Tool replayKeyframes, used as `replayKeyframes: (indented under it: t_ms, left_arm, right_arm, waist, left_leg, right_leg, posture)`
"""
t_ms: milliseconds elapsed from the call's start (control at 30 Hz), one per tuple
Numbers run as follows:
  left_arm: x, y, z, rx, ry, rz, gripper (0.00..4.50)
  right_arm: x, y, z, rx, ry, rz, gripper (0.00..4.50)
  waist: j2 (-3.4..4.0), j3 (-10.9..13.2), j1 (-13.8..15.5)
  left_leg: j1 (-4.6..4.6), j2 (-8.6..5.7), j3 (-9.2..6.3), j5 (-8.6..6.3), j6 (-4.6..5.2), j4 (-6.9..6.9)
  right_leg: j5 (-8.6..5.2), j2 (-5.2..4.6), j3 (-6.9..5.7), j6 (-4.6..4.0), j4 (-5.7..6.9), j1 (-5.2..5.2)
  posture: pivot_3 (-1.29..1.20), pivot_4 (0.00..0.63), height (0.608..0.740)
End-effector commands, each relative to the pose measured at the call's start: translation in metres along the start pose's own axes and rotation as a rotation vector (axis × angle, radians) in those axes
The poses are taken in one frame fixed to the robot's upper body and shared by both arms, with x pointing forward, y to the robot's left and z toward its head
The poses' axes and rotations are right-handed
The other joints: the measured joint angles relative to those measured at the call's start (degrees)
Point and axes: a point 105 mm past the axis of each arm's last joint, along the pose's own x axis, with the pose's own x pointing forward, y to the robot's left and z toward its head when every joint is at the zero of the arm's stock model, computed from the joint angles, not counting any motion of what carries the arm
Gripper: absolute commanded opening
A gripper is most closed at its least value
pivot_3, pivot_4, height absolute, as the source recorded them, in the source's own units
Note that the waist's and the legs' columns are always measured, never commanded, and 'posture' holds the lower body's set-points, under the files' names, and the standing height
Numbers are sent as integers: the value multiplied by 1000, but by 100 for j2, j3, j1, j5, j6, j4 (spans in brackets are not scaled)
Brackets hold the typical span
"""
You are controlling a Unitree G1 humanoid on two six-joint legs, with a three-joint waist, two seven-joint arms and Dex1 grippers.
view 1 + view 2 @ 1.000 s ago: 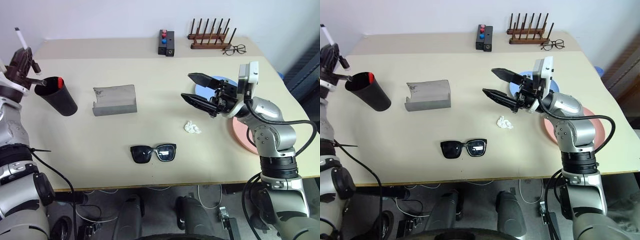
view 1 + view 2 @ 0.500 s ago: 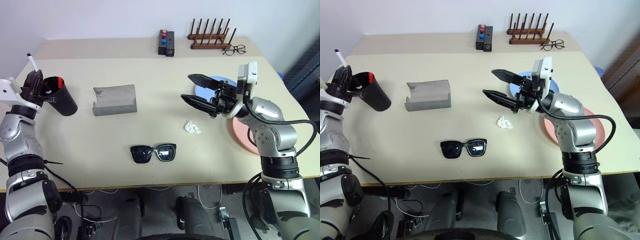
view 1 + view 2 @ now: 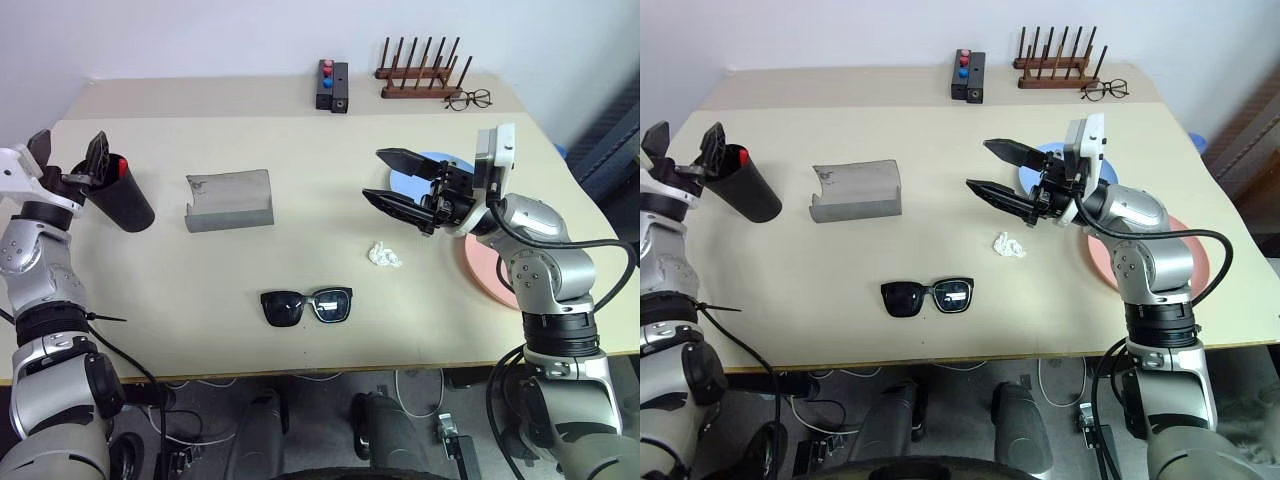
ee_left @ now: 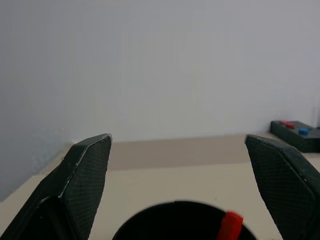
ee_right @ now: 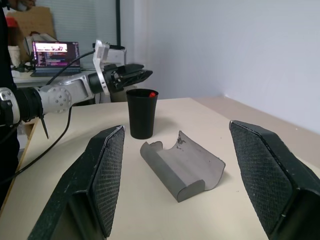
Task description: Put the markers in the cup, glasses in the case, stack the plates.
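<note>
Black and matte, the cup (image 3: 117, 197) stands at the tabletop's (image 3: 300, 260) left edge with a red marker end (image 3: 117, 163) showing at its rim. The left gripper (image 3: 68, 161) hangs just above that rim, fingers wide apart and empty. The grey case (image 3: 230, 200) lies beside the cup, the sunglasses (image 3: 307, 305) nearer the front edge. The right gripper (image 3: 388, 176), fingers apart and empty, hovers by the blue plate (image 3: 415, 170); the pink plate (image 3: 485, 270) lies close by.

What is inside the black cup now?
A red marker end shows at the rim of the black cup. The cup's wall hides the rest of that marker and anything else inside.
</note>
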Motion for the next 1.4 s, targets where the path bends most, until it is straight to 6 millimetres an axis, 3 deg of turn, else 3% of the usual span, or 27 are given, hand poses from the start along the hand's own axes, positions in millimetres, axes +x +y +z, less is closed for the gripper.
replayKeyframes:
  t_ms: [33, 267, 433, 533, 700, 800, 1000, 1300, 1400]
  left_arm:
    - [6, 2, 36, 31, -88, -12, 4463]
    - [4, -20, 57, -51, -25, -155, 4463]
    - [9, -66, 68, -181, 30, -367, 4463]
    - [9, -89, 63, -158, 71, -454, 4463]
    - [-3, -103, 55, -192, 143, -545, 4463]
    - [-9, -109, 37, -101, 215, -585, 4463]
    - [-6, -128, 25, -101, 248, -655, 4463]
    - [-11, -128, 17, -87, 287, -669, 4463]
    - [-16, -128, -9, 17, 412, -718, 4463]
  right_arm:
    - [3, 1, 13, -50, -21, 17, 3414]
    - [3, -13, 10, -47, -22, -58, 3414]
    - [0, -16, -6, -59, 23, -46, 3414]
    - [1, -19, -10, -65, 26, -56, 3414]
    - [-3, -21, -9, -76, 27, -61, 3414]
    - [-7, -21, -11, -78, 33, -75, 3414]
    - [-9, -20, -12, -78, 32, -80, 3414]
    - [-12, -19, -14, -79, 34, -87, 3414]
    - [-12, -20, -15, -76, 33, -87, 3414]
  waist:
    - [0, 0, -1]
    - [0, 0, -18]
    - [0, 1, 26]
    - [0, 1, 5]
    - [1, 1, -51]
    - [1, 1, -27]
    - [1, 1, 17]
    - [1, 2, -13]
    - [2, 1, -10]
  left_leg:
    - [0, 0, 0, 0, 0, 0]
    - [1, 1, 0, 0, 0, 0]
    - [-1, 2, -2, 0, 0, 1]
    - [0, 2, -2, 0, 0, 9]
    - [2, 3, -2, 0, 0, 2]
    - [3, 6, -2, 0, 0, -2]
    - [-2, 5, -2, 0, 0, 11]
    - [0, 5, -2, 0, 0, 3]
    - [0, 5, -2, 0, 0, 4]
  right_leg:
    - [0, 0, 0, 0, 0, 0]
    - [0, 0, 1, 0, 0, 0]
    - [-1, 1, 0, -1, -1, 3]
    - [-2, 1, 1, -3, -5, 9]
    - [-1, 3, 1, -1, -2, 3]
    - [-1, 6, 1, -2, 0, 1]
    - [-11, 6, 1, -21, -7, 6]
    - [-1, 6, 3, -4, -4, 2]
    - [-2, 6, 3, -5, -4, 3]
  posture:
    - [0, 150, 740]
    - [0, 150, 740]
    - [0, 150, 740]
    - [0, 150, 740]
    - [0, 150, 740]
    - [0, 150, 740]
    - [0, 150, 740]
    - [0, 150, 740]
    - [0, 150, 740]
